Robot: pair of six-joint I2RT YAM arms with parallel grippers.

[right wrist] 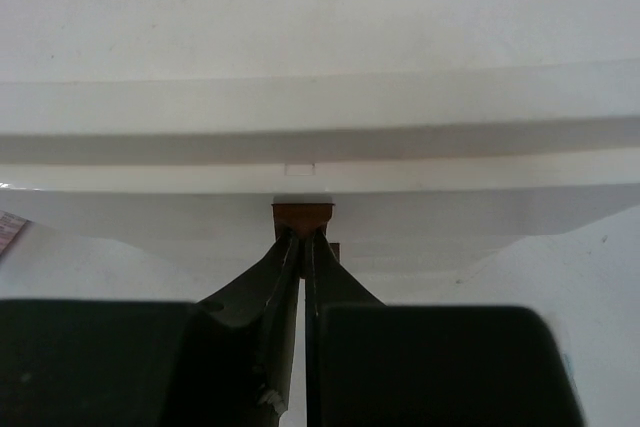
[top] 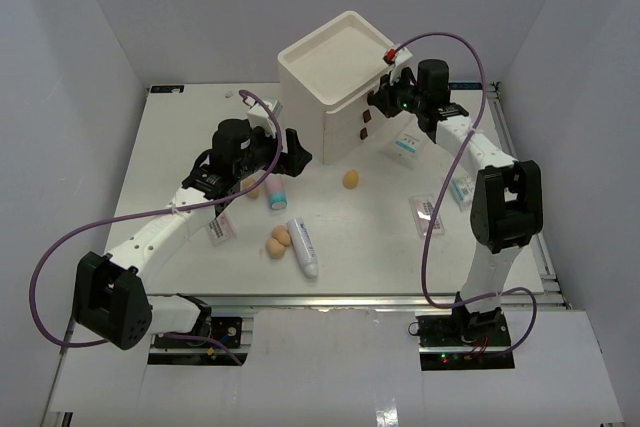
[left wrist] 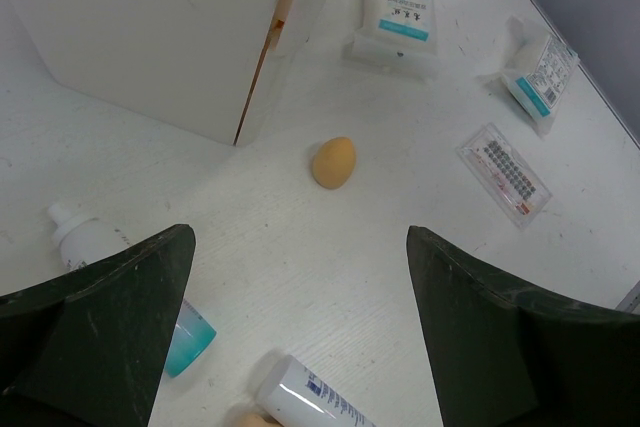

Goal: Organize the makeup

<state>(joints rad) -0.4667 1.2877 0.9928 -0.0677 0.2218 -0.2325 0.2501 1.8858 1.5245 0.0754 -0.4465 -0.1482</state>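
Four tan egg-shaped sponges lie on the table: one (top: 351, 179) in front of the box, also in the left wrist view (left wrist: 333, 162), two (top: 279, 241) beside a white tube (top: 303, 245), and one partly hidden by my left arm. A tube with a teal cap (top: 277, 192) lies under my left gripper (top: 296, 153), which is open and empty well above the table (left wrist: 300, 327). Flat sachets lie at the right (top: 407, 143), (top: 462, 187), (top: 428, 212) and left (top: 220, 229). My right gripper (top: 382, 99) is shut on a brown drawer handle (right wrist: 303, 215) of the white box (top: 330, 67).
The white three-drawer box stands at the back centre, two more brown handles (top: 364, 125) showing on its front. Its side wall (left wrist: 160, 27) is close to my left gripper. Purple cables loop over both arms. Grey walls enclose the table.
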